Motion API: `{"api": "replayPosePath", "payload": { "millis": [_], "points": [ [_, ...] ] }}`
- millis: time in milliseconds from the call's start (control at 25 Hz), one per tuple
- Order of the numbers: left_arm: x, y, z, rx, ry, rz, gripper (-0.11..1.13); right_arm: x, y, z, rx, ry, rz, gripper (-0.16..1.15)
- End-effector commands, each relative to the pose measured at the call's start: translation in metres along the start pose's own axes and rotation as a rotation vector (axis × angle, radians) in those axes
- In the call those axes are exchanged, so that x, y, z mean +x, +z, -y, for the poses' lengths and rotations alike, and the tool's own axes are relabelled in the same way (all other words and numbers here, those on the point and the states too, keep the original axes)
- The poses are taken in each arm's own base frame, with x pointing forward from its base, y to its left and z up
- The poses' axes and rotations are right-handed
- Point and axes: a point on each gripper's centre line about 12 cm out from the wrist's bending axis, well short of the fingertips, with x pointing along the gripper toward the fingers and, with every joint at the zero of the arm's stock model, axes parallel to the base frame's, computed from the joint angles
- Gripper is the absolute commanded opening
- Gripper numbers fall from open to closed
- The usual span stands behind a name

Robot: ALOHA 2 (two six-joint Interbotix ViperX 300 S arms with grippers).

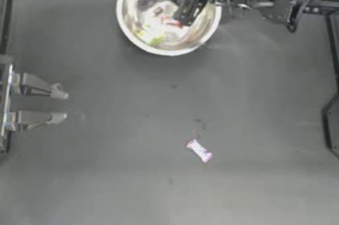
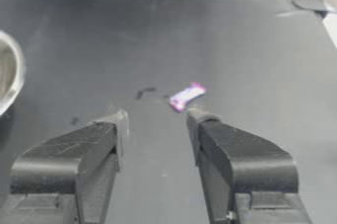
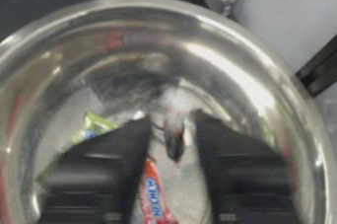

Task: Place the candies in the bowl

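Right now, from my seat at the controls:

Bowl: the bowl (image 1: 136, 26) sits at the far edge of the table (image 1: 99, 169), a little toward the middle; its shiny inside mirrors what lies in it.

Right tool: my right tool (image 1: 180, 12) hangs over the inside of the bowl, the arm reaching in from the right along the far edge. On its wrist view the two jaws stand a narrow gap apart, pointing down at the bowl floor (image 3: 79, 119). A small dark shape shows in that gap; I cannot tell whether it is a candy or a reflection, nor whether the jaws have hold of anything.

Candies in the bowl: a red-pink candy (image 3: 152, 196) lies on the bowl floor below the jaws, and a yellow-green one (image 3: 95, 122) lies beside the left jaw. From above I see red and green patches (image 1: 155, 30) among the glare; I cannot count the sweets there.

Candy outside: the purple-white candy (image 1: 199, 150) lies alone on the table, well apart from the bowl, right of centre.

Left tool: my left tool (image 1: 59, 104) is parked at the left edge, jaws wide apart and holding nothing; its wrist view looks across at the purple-white candy (image 2: 187, 95).
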Motion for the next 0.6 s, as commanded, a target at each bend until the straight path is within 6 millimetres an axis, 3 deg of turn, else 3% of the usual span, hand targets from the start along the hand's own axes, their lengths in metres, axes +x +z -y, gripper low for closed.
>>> {"api": "replayPosePath", "payload": {
  "millis": [40, 120, 280, 600],
  "points": [
    [0.004, 0.000, -0.001, -0.001, 0.006, -0.009, 0.80, -0.007, 0.017, 0.002, -0.007, -0.001, 0.052, 1.04],
    [0.004, -0.001, -0.001, -0.001, 0.008, -0.011, 0.80, -0.009, 0.020, 0.001, -0.003, 0.004, 0.068, 0.95],
    [0.004, -0.002, -0.002, -0.002, 0.009, -0.014, 0.80, -0.024, 0.031, -0.006, 0.007, 0.013, 0.093, 0.98],
    [0.004, -0.002, -0.002, 0.000, 0.009, -0.014, 0.80, -0.092, 0.051, -0.036, -0.017, 0.041, 0.113, 0.99]
  ]
}}
